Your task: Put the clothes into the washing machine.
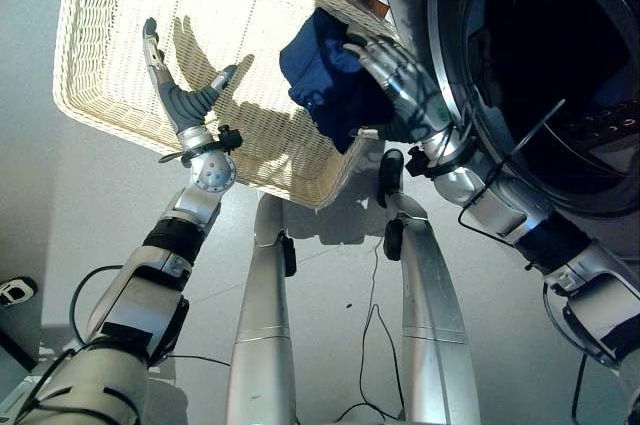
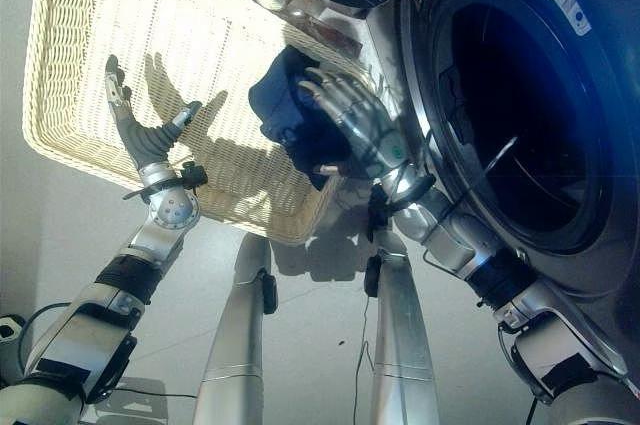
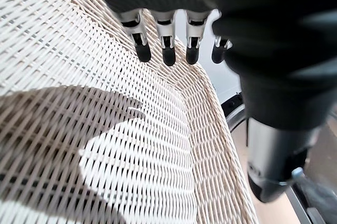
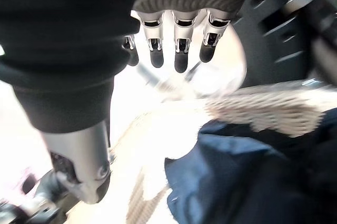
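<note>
On your right, the washing machine (image 2: 590,95) takes up the largest share of the scene, its round door opening (image 2: 520,115) dark inside. To its left, a wide cream wicker basket (image 1: 110,35) sits on a pale floor (image 1: 40,195), its woven bottom lit by sun and crossed by hand shadows.

At the basket's edge nearest the machine, you will find a dark blue garment (image 1: 325,80), bunched inside the rim (the only piece of clothing on show). It lies in the basket, not inside the machine.

Your right hand (image 1: 400,80) is against the garment's machine-side face, with its fingers (image 2: 335,100) spread over the top of the cloth. In the right wrist view the fingers (image 4: 179,50) look fairly straight, with the blue fabric (image 4: 253,171) lying beyond them; whether they actually pinch the cloth is hard to judge, so treat the hold as uncertain.

Your left hand (image 1: 180,95) is raised over the basket floor, well apart from the garment, fingers straight and thumb splayed, holding nothing. Its wrist view shows its dark fingertips (image 3: 168,55) above bare weave (image 3: 79,76).
</note>
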### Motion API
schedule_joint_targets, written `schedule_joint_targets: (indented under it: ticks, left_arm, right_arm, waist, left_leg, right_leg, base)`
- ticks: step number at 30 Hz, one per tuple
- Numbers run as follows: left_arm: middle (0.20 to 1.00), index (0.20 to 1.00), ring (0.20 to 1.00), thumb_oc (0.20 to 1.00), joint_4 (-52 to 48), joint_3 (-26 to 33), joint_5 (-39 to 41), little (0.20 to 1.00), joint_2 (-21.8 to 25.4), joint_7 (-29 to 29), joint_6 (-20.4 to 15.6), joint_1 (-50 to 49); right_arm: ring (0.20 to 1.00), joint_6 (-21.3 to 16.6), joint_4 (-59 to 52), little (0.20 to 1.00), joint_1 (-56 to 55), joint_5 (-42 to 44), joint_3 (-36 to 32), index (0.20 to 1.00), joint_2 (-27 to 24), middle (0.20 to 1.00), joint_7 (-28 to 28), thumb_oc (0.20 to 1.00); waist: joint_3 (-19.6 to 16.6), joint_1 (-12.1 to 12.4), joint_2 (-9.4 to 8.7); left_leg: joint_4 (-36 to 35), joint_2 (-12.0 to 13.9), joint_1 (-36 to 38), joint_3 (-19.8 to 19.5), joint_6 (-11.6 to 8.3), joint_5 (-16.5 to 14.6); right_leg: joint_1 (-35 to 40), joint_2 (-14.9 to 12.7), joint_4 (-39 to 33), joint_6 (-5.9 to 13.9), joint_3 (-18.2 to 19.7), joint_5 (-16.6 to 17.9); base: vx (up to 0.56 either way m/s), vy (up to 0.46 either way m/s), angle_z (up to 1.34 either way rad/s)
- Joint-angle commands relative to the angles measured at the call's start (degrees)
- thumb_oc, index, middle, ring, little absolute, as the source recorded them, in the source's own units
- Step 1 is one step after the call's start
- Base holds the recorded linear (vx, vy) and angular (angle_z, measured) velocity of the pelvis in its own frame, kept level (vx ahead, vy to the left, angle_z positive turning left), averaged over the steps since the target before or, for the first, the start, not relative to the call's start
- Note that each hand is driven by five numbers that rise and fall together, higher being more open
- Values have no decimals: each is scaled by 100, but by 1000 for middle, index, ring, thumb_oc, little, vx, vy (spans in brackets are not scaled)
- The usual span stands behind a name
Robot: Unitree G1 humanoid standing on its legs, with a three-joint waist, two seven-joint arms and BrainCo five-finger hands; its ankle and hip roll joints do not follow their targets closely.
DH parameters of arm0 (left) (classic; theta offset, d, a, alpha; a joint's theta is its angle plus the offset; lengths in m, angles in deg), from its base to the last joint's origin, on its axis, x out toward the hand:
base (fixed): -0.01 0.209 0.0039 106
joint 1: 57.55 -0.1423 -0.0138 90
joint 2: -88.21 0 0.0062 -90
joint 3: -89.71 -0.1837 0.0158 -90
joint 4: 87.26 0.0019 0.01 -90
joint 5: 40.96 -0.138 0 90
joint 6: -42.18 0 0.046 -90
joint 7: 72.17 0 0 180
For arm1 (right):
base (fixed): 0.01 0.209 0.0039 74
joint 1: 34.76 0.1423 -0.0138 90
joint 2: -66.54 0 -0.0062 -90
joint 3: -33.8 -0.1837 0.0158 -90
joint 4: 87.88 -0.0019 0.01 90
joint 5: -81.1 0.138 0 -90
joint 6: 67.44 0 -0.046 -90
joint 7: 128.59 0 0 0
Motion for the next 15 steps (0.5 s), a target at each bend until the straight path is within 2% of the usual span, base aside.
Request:
schedule_joint_targets:
  ticks: [1, 3, 5, 9, 13, 14, 15]
  left_arm:
    - [1000, 1000, 1000, 1000, 369, 320, 375, 1000, -48, 14, -27, 353]
    - [1000, 1000, 1000, 1000, 485, 345, 477, 1000, -39, 86, -33, 407]
    - [1000, 1000, 1000, 1000, 655, 343, 602, 1000, -24, 174, -37, 510]
    - [1000, 1000, 1000, 1000, 861, 336, 690, 1000, -13, 279, -42, 717]
    - [1000, 1000, 1000, 1000, 1110, 294, 717, 1000, -90, 439, -62, 912]
    - [1000, 1000, 1000, 1000, 1170, 297, 728, 1000, -109, 479, -76, 966]
    - [1000, 1000, 1000, 1000, 1178, 298, 730, 1000, -107, 485, -80, 968]
  right_arm:
    - [1000, 464, -188, 1000, 254, 299, 409, 1000, 98, 1000, 315, 1000]
    - [1000, 705, -103, 1000, 380, 273, 544, 1000, 161, 1000, 342, 1000]
    - [1000, 1155, 59, 1000, 530, 345, 699, 1000, 268, 1000, 358, 1000]
    - [1000, 1474, 336, 1000, 780, 337, 841, 1000, 422, 1000, 208, 1000]
    - [1000, 1988, 855, 1000, 1060, 230, 941, 1000, 799, 1000, 79, 1000]
    - [1000, 2222, 1043, 1000, 1148, 193, 971, 1000, 896, 1000, 112, 1000]
    - [1000, 2261, 1069, 1000, 1157, 191, 977, 1000, 913, 1000, 125, 1000]
  waist:
    - [-104, -5, -16]
    - [-104, 17, -15]
    - [-104, 42, -18]
    - [-104, 72, 3]
    - [-104, 134, 38]
    - [-104, 154, 45]
    - [-104, 154, 44]
  left_leg:
    - [784, -519, 111, 327, 287, -834]
    - [771, -521, 117, 319, 284, -824]
    - [754, -513, 137, 316, 270, -804]
    - [725, -525, 66, 303, 273, -733]
    - [747, -556, 122, 282, 262, -773]
    - [751, -561, 115, 279, 259, -764]
    - [754, -561, 118, 278, 258, -768]
  right_leg:
    - [863, 452, -1766, 334, -504, 1015]
    - [868, 455, -1759, 322, -520, 1003]
    - [886, 449, -1761, 313, -538, 1006]
    - [820, 439, -1796, 295, -558, 1064]
    - [851, 422, -1748, 300, -572, 1025]
    - [843, 420, -1741, 297, -579, 1032]
    - [846, 420, -1738, 296, -580, 1028]
  base:
    - [-1, -11, 5]
    - [1, -7, 8]
    - [1, -3, 2]
    - [0, 0, 0]
    - [3, -1, 1]
    - [21, -5, 3]
    - [14, -6, 3]
